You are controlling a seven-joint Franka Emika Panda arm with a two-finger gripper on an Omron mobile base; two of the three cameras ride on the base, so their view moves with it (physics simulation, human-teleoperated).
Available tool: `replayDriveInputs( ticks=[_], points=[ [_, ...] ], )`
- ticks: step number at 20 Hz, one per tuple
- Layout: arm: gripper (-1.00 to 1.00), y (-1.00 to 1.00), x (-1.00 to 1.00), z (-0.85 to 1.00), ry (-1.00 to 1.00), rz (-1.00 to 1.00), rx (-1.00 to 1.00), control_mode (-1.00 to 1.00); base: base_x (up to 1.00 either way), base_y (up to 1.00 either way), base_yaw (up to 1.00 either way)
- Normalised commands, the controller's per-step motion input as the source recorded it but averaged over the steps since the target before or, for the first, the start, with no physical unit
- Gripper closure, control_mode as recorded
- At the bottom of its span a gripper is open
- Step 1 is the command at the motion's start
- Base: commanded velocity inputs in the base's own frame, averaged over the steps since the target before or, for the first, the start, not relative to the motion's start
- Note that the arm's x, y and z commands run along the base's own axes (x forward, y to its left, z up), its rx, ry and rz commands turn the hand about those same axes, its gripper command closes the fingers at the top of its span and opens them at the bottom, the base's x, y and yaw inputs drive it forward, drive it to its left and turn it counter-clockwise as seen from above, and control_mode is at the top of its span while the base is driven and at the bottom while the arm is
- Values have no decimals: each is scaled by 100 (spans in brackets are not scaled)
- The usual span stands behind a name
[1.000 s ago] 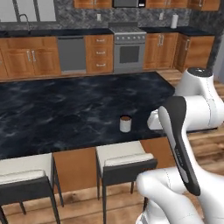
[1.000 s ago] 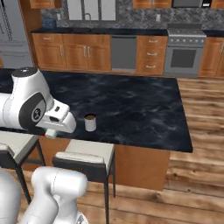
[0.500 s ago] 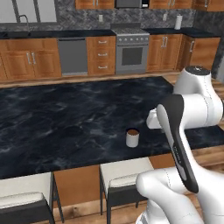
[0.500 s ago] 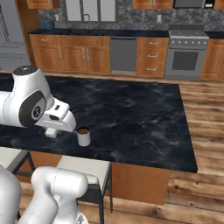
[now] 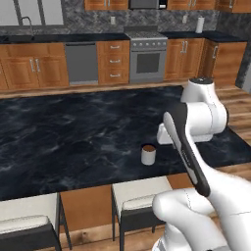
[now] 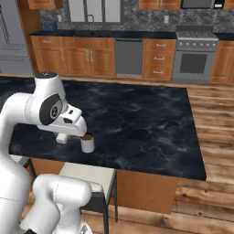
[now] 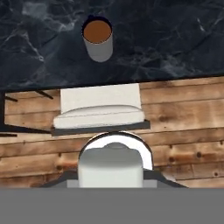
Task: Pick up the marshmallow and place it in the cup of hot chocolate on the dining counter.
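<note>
You have the cup of hot chocolate (image 5: 148,155) standing near the front edge of the table (image 5: 73,142), just left of the arm's hand, its brown drink open to the top in the hand view (image 7: 97,38). No marshmallow can be made out on the dark marble, so judge the pickup as unconfirmed and the drop into the cup as not yet done. Whether the jaws are spread or pinching anything, you cannot tell from these pictures.

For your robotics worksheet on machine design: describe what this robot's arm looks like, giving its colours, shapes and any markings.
The arm is built of glossy white, rounded tubular segments. A black strip runs along one link, a dark round cap tops the upper joint, and a black circular disc marks the joint's side. No cables show.
</note>
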Motion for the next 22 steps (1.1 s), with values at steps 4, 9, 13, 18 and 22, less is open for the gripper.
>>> replayDriveInputs(
  ticks=[4, 9, 13, 18, 22],
  points=[
    [100, 0, 99, -39, 14, 9, 0, -100, 0, 0, 0],
    [100, 0, 88, -39, 10, 6, 0, -100, 0, 0, 0],
    [100, 0, 69, -42, 6, 1, 0, -100, 0, 0, 0],
    [100, 0, 48, -36, 2, 0, 0, -100, 0, 0, 0],
    [100, 0, 47, -32, 2, 0, 0, -100, 0, 0, 0]
  ],
)
